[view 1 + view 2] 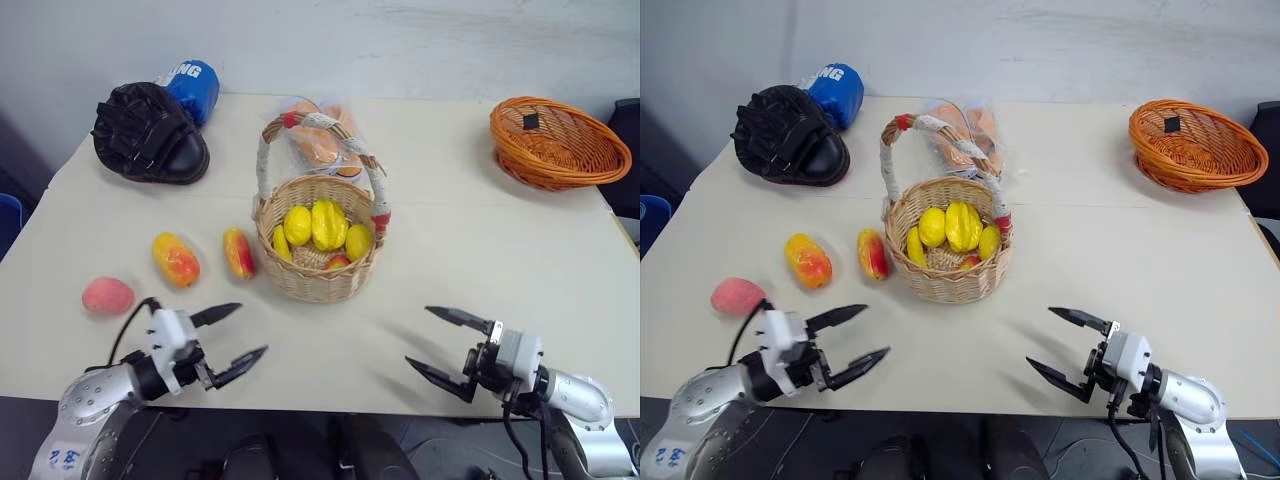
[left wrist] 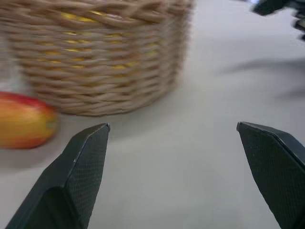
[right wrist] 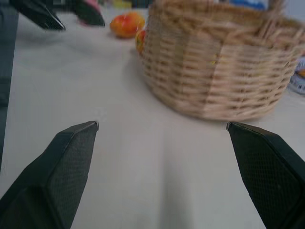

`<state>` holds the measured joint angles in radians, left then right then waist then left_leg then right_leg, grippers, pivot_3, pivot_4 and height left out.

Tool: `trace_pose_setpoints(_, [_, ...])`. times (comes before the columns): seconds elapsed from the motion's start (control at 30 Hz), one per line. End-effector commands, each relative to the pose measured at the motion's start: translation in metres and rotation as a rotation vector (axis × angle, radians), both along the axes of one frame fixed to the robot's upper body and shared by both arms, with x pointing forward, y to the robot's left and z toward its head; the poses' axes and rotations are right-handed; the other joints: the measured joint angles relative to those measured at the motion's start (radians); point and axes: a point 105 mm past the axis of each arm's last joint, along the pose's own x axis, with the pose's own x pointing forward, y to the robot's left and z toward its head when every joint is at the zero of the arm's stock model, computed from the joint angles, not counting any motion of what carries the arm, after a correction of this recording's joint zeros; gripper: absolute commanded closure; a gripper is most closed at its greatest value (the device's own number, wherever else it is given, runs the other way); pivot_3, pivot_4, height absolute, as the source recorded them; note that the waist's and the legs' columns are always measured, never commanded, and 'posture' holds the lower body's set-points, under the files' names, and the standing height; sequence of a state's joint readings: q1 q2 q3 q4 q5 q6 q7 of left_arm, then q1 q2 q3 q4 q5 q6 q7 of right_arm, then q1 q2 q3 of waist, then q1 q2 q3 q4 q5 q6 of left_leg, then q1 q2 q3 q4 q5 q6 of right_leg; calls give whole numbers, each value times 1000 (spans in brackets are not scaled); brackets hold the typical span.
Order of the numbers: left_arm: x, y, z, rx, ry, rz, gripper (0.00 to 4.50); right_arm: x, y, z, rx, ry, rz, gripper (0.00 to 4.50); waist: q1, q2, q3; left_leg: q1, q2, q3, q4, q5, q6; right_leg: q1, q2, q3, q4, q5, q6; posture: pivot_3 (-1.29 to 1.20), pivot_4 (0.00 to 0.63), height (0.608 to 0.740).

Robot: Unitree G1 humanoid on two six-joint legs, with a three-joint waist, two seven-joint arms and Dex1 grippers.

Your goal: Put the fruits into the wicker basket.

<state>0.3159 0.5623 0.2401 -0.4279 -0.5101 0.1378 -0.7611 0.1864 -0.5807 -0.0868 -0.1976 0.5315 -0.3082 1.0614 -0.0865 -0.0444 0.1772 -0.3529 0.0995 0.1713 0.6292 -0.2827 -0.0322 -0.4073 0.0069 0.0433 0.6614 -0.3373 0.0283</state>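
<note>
The wicker basket [image 1: 318, 262] stands mid-table with its arched handle up; yellow fruit and a small red-orange piece lie inside. To its left lie two mangoes, one close to the basket [image 1: 239, 252] and one further out [image 1: 176, 259]. A pink peach [image 1: 107, 296] rests near the left front edge. My left gripper [image 1: 229, 333] hovers open above the front edge, just right of the peach and in front of the mangoes. Open as well, my right gripper [image 1: 447, 344] hangs at the front right, pointing toward the basket [image 3: 219, 71]. Nothing sits between either pair of fingers.
A black padded mitt [image 1: 150, 132] and a blue glove [image 1: 193, 86] lie at the back left. Plastic-wrapped orange pieces [image 1: 322, 140] sit behind the wicker basket. A shallow orange basket [image 1: 557, 143] stands at the back right. Bare tabletop stretches between the wicker basket and the right edge.
</note>
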Motion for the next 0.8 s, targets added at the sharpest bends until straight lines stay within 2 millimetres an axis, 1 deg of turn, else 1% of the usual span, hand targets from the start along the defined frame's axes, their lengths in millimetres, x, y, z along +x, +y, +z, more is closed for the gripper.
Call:
trace_pose_setpoints(0.03, [-15,49,12,-95,-51,324,0,-5,18,36,93,-102,48,47,-3,-1,0,0,0,-1,0,0,-1,0,0,0,0,0,0,0,150,740])
trace_pose_setpoints(0.1, [-37,85,4,-119,-44,540,0,-6,31,49,108,-167,79,47,-5,-3,-1,0,0,-4,0,-2,-2,0,2,0,0,0,0,0,150,740])
trace_pose_setpoints(0.13, [-46,97,0,-123,-36,614,0,-8,37,52,104,-195,102,47,-5,-3,-1,0,0,-6,0,-2,-2,0,2,0,0,-1,-1,0,150,740])
trace_pose_setpoints(0.17, [-52,109,-3,-129,-34,690,0,-11,44,53,78,-228,145,47,-2,-4,-1,0,-1,-6,1,-2,-2,0,2,0,0,-1,0,0,150,740])
trace_pose_setpoints(0.23, [-69,137,-19,-147,22,846,0,-15,57,51,74,-243,207,47,4,-6,-1,0,-2,-6,2,-2,-1,0,2,0,-1,-1,-1,0,150,740])
trace_pose_setpoints(0.27, [-76,150,-24,-156,42,915,0,-16,62,51,77,-241,227,47,6,-7,-1,0,-3,-8,2,-2,0,0,2,0,-2,-2,-2,0,150,740])
trace_pose_setpoints(0.3, [-80,157,-25,-163,47,952,0,-15,64,52,89,-239,229,47,7,-8,-2,0,-3,-9,2,-2,0,0,2,0,-2,-4,-6,0,150,740])
trace_pose_setpoints(0.33, [-83,164,-23,-183,34,996,0,-13,66,54,91,-247,233,47,8,-11,-2,0,-3,-10,2,-2,0,1,1,0,-2,-8,-12,0,150,740])
trace_pose_setpoints(0.37, [-84,170,-20,-201,18,1026,0,-12,67,56,93,-250,233,47,7,-13,-2,-1,-4,-10,2,-2,0,1,1,0,-2,-9,-13,0,150,740])
trace_pose_setpoints(0.4, [-84,173,-18,-213,8,1043,0,-11,67,57,93,-252,233,47,7,-15,-3,-1,-4,-10,2,-2,1,1,1,0,-2,-9,-13,0,150,740])
trace_pose_setpoints(0.47, [-76,177,2,-262,-61,1040,0,-12,70,57,70,-255,280,47,6,-17,-4,-2,-4,-10,2,-2,2,1,0,-1,-3,-9,-13,0,150,740])
trace_pose_setpoints(0.53, [-65,170,18,-282,-77,966,0,-15,72,56,41,-261,326,47,7,-18,-5,-1,-4,-10,2,-2,2,2,0,-2,-3,-8,-13,0,150,740])
trace_pose_setpoints(0.6, [-57,161,30,-313,-73,894,0,-12,70,57,49,-258,315,47,6,-19,-5,-1,-3,-10,2,-3,1,2,0,-3,-3,-8,-13,0,150,740])
trace_pose_setpoints(0.67, [-47,160,36,-282,-40,864,0,-10,68,57,51,-252,309,47,6,-18,-5,-1,-2,-11,1,-4,0,2,-1,-5,-3,-7,-10,0,150,740])
trace_pose_setpoints(0.7, [-41,160,36,-235,-6,850,0,-10,68,56,53,-248,306,47,6,-18,-5,-1,-2,-11,1,-4,0,2,-1,-6,-3,-6,-9,0,150,740])
trace_pose_setpoints(0.8, [-15,160,41,-119,65,799,0,-9,68,55,60,-232,297,47,7,-17,-4,0,-1,-13,0,-3,-3,2,0,-7,-1,-6,-9,0,150,740])
